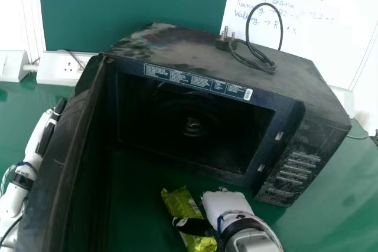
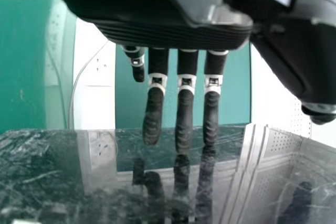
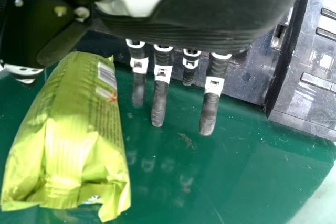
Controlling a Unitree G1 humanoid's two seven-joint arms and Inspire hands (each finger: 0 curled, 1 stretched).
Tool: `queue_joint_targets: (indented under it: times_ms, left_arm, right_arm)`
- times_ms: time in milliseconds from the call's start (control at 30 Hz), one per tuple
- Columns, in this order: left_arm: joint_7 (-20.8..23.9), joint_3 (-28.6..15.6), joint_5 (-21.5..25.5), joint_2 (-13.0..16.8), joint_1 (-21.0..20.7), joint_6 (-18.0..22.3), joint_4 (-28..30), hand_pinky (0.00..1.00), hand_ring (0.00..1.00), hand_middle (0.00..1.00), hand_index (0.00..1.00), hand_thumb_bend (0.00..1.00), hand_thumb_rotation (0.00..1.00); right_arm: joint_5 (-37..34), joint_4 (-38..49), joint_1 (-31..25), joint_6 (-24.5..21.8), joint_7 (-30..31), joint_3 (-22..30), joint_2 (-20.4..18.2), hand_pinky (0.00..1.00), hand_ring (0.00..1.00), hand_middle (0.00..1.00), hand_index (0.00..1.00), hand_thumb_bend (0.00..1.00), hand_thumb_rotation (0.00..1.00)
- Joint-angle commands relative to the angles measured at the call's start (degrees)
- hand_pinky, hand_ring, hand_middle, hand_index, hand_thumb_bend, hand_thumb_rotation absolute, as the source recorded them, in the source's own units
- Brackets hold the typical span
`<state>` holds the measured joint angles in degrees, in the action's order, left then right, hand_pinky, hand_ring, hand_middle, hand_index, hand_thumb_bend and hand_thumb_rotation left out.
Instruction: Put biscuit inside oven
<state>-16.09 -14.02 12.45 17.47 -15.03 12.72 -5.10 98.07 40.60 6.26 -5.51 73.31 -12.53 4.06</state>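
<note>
The biscuit packet (image 3: pixel 63 129) is yellow-green, the oven (image 1: pixel 316 146) black (smudged grey on top), the table (image 1: pixel 313 225) green.

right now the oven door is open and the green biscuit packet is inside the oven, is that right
Not quite: the head view shows the green biscuit packet on the green table, in front of the oven, not inside it. The oven door is indeed open.

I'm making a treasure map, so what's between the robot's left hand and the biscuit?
In the head view, the oven's open door stands between the left hand and the biscuit packet, then some green table.
</note>
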Motion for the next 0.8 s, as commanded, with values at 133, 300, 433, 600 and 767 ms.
queue_joint_targets:
  times_ms: [133, 300, 433, 600, 767]
  left_arm:
    - [-0.12, 0.80, -0.69, -0.17, -0.50, 0.72, -0.69, 0.24, 0.30, 0.39, 0.49, 0.51, 0.06]
    - [0.09, 1.00, -0.78, -0.25, -0.48, 0.60, -0.47, 0.24, 0.30, 0.39, 0.49, 0.51, 0.06]
    - [0.27, 1.02, -1.19, -0.17, -0.62, 0.81, -0.83, 0.24, 0.30, 0.39, 0.49, 0.51, 0.06]
    - [-0.31, 0.96, -0.84, -0.12, -0.96, 1.53, -1.67, 0.24, 0.30, 0.39, 0.49, 0.51, 0.06]
    - [-0.53, 0.99, -0.77, -0.11, -1.20, 1.91, -2.17, 0.24, 0.30, 0.39, 0.49, 0.51, 0.06]
  right_arm:
    - [2.09, -1.36, -2.70, 2.15, 4.88, -3.39, 0.17, 0.54, 0.72, 0.82, 0.86, 0.95, 0.59]
    - [7.43, -0.82, -3.19, 1.93, 5.67, -6.10, -2.67, 0.64, 0.84, 0.90, 0.90, 0.91, 0.55]
    - [9.88, 0.30, -4.41, 4.97, 3.68, -9.40, -1.60, 0.61, 0.82, 0.86, 0.86, 0.87, 0.59]
    - [14.28, 0.60, -5.74, 8.72, 2.55, -13.88, -0.52, 0.59, 0.79, 0.86, 0.83, 0.78, 0.64]
    - [14.74, 1.02, -6.92, 11.24, 1.25, -17.23, 0.56, 0.58, 0.79, 0.86, 0.82, 0.73, 0.29]
